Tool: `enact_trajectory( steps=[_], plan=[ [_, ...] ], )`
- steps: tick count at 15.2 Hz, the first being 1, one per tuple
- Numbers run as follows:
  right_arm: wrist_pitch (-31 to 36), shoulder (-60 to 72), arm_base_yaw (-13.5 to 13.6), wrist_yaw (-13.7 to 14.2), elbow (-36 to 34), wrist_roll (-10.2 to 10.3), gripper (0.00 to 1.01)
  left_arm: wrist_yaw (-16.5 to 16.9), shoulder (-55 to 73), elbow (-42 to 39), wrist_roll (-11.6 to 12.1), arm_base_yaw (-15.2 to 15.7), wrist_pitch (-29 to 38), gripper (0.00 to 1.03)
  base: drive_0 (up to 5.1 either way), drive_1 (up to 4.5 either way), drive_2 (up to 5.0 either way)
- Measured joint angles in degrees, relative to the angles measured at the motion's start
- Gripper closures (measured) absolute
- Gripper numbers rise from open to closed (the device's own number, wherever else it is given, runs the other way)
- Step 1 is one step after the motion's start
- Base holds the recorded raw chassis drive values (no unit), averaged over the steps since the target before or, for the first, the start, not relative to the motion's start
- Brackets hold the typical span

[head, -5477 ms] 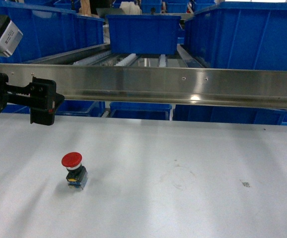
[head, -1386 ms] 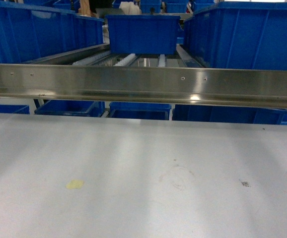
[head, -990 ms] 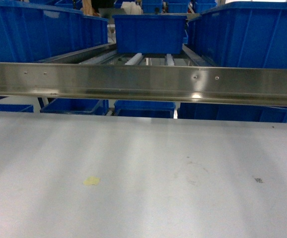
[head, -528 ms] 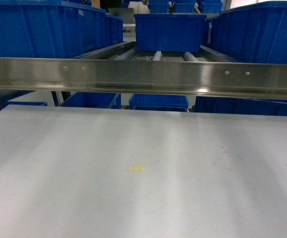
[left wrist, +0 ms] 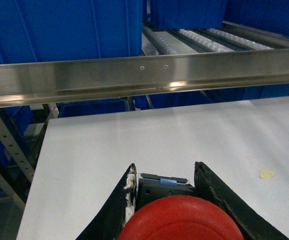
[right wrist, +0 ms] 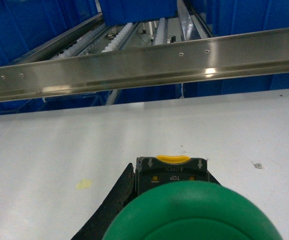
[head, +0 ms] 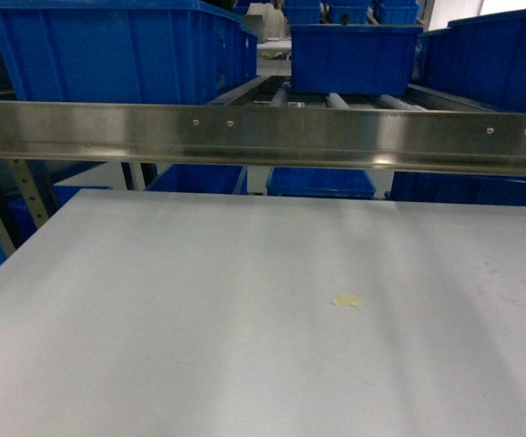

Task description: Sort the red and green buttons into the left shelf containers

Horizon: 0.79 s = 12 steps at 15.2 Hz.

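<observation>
tabletop (head: 154,319) in front, steel rail (head: 263,137) across behind it; bins (head: 117,50) on shelf beyond the rail - more below. small fleck (head: 347,299) on tabletop right of centre.

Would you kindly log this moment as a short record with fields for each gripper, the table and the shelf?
left gripper: shut on red button
right gripper: shut on green button
table: white, one small yellowish spot
shelf: steel rail in front, blue bins behind
head view: only a sliver of left gripper visible
</observation>
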Motion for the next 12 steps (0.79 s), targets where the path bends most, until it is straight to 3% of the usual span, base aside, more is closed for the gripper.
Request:
enact_trajectory(
  steps=[12],
  plan=[
    [0.02, 0.50, 0.00, -0.02, 0.00, 0.00, 0.74, -0.02, 0.02, -0.02, 0.00, 0.00, -0.13, 0.73, -4.8, 3.38, 1.4]
  ],
)
